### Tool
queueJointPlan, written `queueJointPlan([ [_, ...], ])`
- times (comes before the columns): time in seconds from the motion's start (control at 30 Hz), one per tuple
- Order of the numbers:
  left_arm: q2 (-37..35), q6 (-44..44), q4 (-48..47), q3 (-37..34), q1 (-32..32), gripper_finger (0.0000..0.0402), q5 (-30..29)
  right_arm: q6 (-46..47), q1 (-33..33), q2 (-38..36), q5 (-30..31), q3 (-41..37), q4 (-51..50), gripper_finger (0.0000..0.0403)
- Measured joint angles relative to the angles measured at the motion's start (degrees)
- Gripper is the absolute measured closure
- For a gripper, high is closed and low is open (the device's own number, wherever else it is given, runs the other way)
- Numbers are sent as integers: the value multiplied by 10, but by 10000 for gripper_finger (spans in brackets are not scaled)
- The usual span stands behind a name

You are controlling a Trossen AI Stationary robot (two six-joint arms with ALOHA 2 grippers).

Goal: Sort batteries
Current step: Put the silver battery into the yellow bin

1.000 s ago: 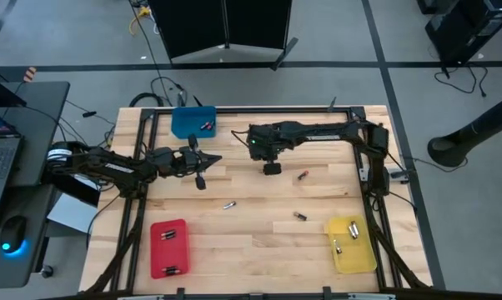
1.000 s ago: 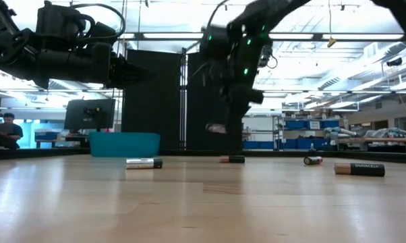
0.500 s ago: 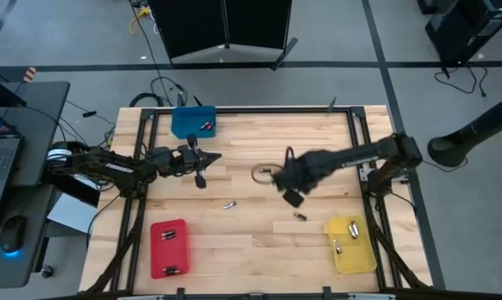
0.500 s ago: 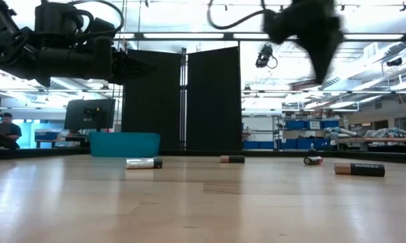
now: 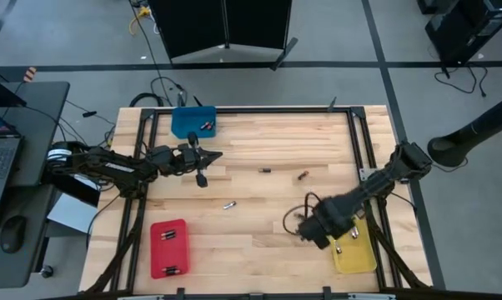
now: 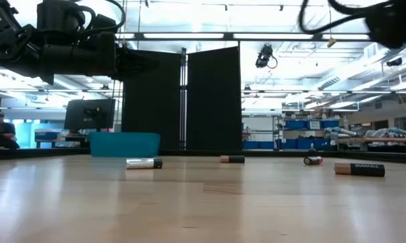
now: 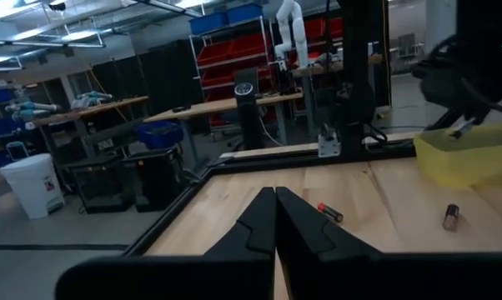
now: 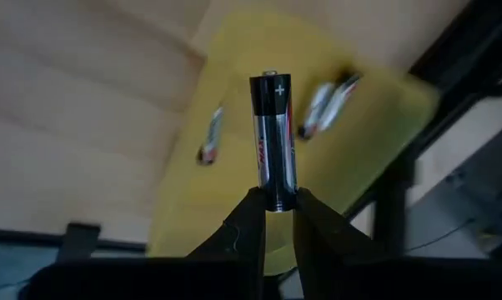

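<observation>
My right gripper [image 5: 320, 232] hovers at the yellow tray's [image 5: 353, 252] left edge, shut on a black-and-silver battery [image 8: 273, 133]; past it, the right wrist view shows the tray [image 8: 259, 208] with batteries [image 8: 209, 143] lying in it. My left gripper [image 5: 201, 178] is shut and empty, held above the table's left half, near the blue tray [image 5: 192, 122]. Loose batteries lie flat on the wood in the high view [image 5: 229, 204], [image 5: 265, 170], [image 5: 302, 176]. The low view shows several of them [image 6: 143, 163], [image 6: 359, 169]. My right gripper pinches the battery between its two fingertips [image 8: 249, 208] at the end [image 8: 275, 190] opposite the plus mark. The battery sticks straight out beyond the fingers, in line with them, plus end foremost. It is lifted clear, with the yellow tray behind it.
A red tray [image 5: 168, 247] with batteries sits near the near-left corner; the blue tray holds two batteries [image 5: 206, 126]. A dark frame runs along the table's edges [image 5: 359, 158]. Bare wood lies between the trays. The right arm's cable loops beside its gripper [image 5: 297, 218].
My right gripper has carried the battery from the table's middle toward the near and right edges, to the yellow tray's left edge. In the low view it has risen out toward the picture's top right. The left arm has kept still.
</observation>
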Motion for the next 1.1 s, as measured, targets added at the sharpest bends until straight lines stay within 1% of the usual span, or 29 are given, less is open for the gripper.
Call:
queueJointPlan([
  [0.07,0,8,0,0,0,389,0,37,20,0,-12,-10,38,351],
  [0.23,0,14,12,0,0,389,0,139,53,0,-15,-53,139,351],
  [0.37,0,16,20,0,0,389,0,197,67,0,-12,-95,173,351],
  [0.77,0,13,15,0,0,389,0,307,95,-31,30,-199,277,351],
  [0.97,0,10,14,0,0,389,0,338,109,-40,45,-252,332,351],
  [1.1,0,9,14,-1,0,389,-1,340,110,-44,42,-270,353,351],
])
